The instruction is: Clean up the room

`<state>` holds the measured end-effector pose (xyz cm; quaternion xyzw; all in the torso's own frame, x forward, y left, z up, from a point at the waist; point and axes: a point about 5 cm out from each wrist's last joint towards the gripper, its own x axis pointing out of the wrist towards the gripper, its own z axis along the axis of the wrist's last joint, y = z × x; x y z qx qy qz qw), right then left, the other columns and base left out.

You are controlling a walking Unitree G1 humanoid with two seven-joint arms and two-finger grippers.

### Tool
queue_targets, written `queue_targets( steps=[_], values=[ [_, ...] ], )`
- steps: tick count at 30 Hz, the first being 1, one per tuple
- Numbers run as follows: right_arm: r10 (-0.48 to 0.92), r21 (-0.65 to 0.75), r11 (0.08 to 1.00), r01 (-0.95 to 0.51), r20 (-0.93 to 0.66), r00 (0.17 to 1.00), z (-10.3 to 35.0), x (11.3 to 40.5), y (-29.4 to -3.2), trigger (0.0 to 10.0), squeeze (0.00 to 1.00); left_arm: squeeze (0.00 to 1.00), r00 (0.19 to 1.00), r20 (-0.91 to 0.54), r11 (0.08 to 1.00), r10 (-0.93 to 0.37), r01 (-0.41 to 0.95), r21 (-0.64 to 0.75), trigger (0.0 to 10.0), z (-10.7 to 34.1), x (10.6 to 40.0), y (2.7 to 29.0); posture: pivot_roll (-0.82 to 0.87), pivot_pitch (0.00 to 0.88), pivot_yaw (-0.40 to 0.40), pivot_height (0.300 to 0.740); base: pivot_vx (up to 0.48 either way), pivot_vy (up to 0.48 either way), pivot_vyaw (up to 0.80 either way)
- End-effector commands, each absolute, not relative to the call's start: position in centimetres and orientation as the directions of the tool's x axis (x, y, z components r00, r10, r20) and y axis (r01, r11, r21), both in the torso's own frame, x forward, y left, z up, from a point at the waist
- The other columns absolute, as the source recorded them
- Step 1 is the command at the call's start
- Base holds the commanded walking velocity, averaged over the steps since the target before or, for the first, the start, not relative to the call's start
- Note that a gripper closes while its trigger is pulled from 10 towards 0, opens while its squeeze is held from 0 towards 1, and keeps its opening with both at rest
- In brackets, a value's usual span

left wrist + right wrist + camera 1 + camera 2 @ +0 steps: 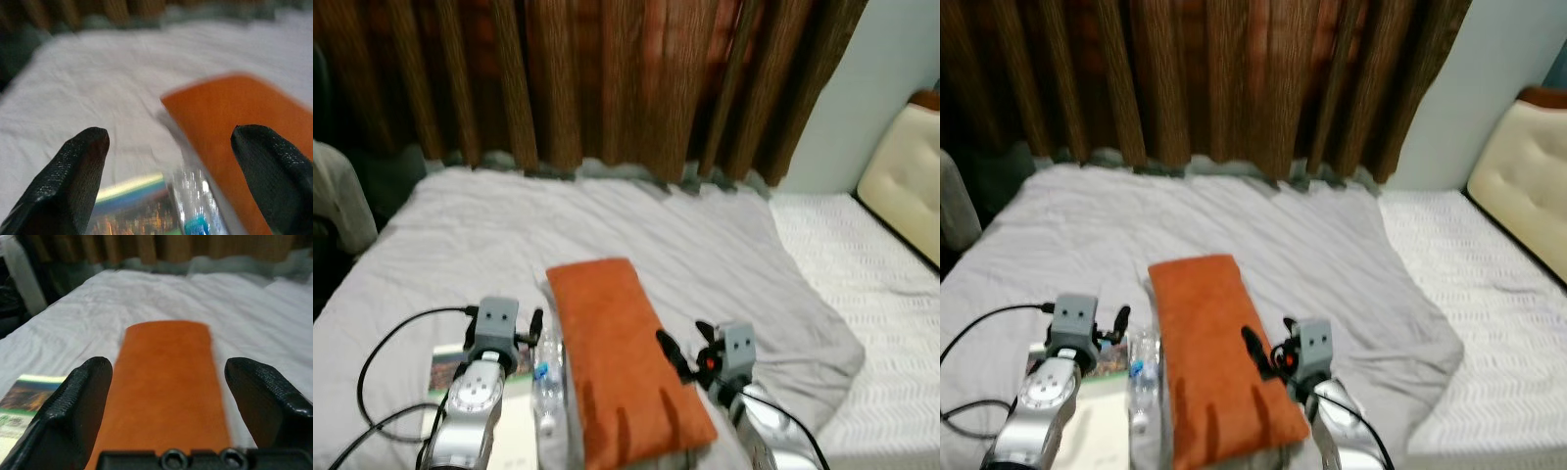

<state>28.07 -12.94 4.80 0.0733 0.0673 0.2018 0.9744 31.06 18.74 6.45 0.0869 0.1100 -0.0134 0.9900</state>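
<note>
An orange pillow (625, 357) lay lengthwise on the near part of the grey bed (705, 245). Both the left gripper (171, 186) and right gripper (168, 406) hovered spread wide, grasping nothing. A bottle (547, 382) lay left of the pillow.

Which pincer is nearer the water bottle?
Left. The left pincer hovers right beside the water bottle; the right pincer is across the orange pillow.

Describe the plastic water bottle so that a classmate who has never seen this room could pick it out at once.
Start at the bed with the grey blanket before the brown curtains. On its near part lies a long orange cushion. The water bottle lies along the cushion's left edge, between it and a colourful booklet, just beyond the left gripper. It is the one clear thing, with a blue label.
</note>
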Motion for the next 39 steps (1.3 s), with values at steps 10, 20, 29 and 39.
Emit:
queue_targets(
  steps=[10,20,29,39],
  values=[
    [0.368,0.131,0.927,-0.351,-0.142,0.919,5.4,24.3,-15.4,10.0,0.00,0.00,0.967,-0.245,0.982,0.074,-0.027,0.189,10.0,6.9,34.4,19.0,-0.12,0.275,-0.139,0.740,0.000,0.000,0.00],
    [0.405,0.141,0.913,-0.383,-0.196,0.893,7.8,19.3,-15.9,10.0,0.00,0.00,0.927,-0.243,0.943,0.286,-0.227,0.244,10.0,6.1,33.8,21.8,-0.25,0.482,-0.219,0.740,0.000,0.000,0.00],
    [0.412,0.156,0.910,-0.383,-0.263,0.872,8.5,16.9,-16.2,10.0,0.00,0.00,0.894,-0.258,0.917,0.366,-0.299,0.264,10.0,5.7,33.2,23.5,-0.28,0.540,-0.245,0.740,0.000,0.000,0.00],
    [0.409,0.167,0.912,-0.374,-0.322,0.854,9.1,15.4,-16.3,10.0,0.00,0.00,0.858,-0.321,0.916,0.401,-0.361,0.178,10.0,5.4,33.0,24.4,-0.31,0.562,-0.254,0.740,0.000,0.000,0.00]
  ],
)
